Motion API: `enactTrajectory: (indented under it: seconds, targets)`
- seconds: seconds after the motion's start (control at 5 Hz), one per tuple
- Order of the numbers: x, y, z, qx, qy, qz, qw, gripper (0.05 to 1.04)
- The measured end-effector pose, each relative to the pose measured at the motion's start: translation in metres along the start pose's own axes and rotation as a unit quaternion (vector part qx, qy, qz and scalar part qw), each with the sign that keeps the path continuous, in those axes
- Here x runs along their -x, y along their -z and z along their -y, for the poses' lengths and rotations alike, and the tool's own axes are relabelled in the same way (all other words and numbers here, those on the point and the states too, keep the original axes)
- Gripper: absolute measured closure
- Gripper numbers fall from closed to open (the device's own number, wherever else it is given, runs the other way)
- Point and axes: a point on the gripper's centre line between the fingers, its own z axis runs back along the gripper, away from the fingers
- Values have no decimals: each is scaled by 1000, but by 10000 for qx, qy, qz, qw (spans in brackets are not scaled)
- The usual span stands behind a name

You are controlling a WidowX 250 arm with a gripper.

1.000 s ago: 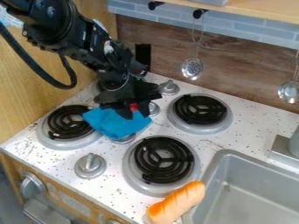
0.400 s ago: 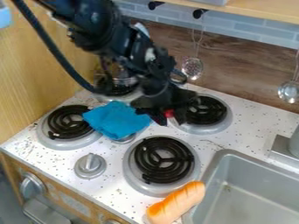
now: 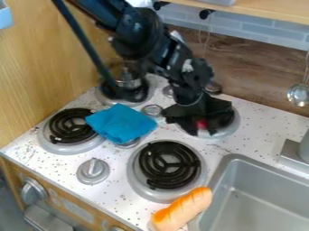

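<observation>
Blue cloth, loosely spread, left of the gripper

Left coil: set left of the gripper, beyond the cloth.
Knob: seated left and nearer the camera.
Cloth: laid on the stove between the left coil and the gripper, apart from the latter. Judged light, soft and limp, with little slip and no risk of breakage. Best taken by a pinch of the raised middle or a loose edge; a flat edge could be missed.
Pot: placed left and behind, on a rear burner; partly covered by the arm, its contents hard to make out.
Front coil: set nearer the camera than the gripper.
Bread roll: laid nearer still, beside the sink, its lower end cut off by the view's edge.
Gripper: held over the right rear burner, whose coil is largely hidden. A red patch is seen at its tip; whether it is open or closed cannot be told.
Sink: set right and nearer the camera, cut off.
Ladle: hung far right.
</observation>
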Motion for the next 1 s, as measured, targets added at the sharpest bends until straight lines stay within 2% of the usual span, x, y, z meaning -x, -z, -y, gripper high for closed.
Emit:
enactTrajectory:
  seconds: [0.4,1.0]
  targets:
    - [-4,16,31,122,215,10,9997,627]
    - [-19,70,49,-1,114,-214,9997,627]
